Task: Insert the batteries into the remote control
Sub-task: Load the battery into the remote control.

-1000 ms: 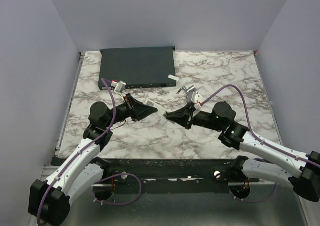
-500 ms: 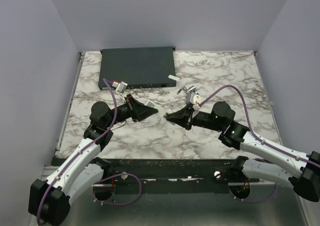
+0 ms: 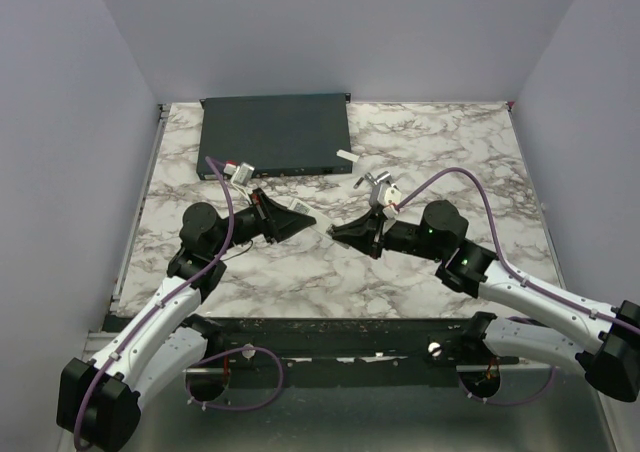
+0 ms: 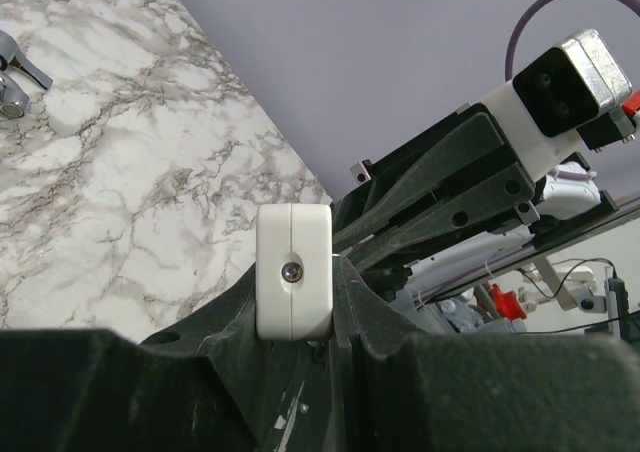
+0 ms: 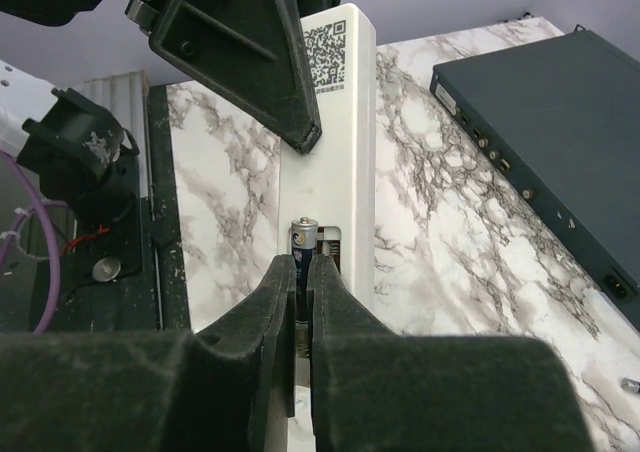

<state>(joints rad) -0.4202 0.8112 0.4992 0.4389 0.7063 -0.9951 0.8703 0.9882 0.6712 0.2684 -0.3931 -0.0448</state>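
Above the middle of the marble table (image 3: 450, 142), the two arms meet nose to nose. The left gripper (image 4: 295, 302) is pressed tight on the remote control (image 5: 340, 122) and holds the white bar off the table by one end, its QR-coded back facing the right wrist camera. The right gripper (image 5: 303, 267) is nearly closed - its fingers are empty, with one battery (image 5: 303, 237) just beyond their tips. The dark cylinder stands along the remote's length, at the open battery bay; whether it is seated I cannot tell. A dark-grey box (image 3: 275, 134) lies at the far edge, with a small white piece (image 3: 345, 155) just beside it.
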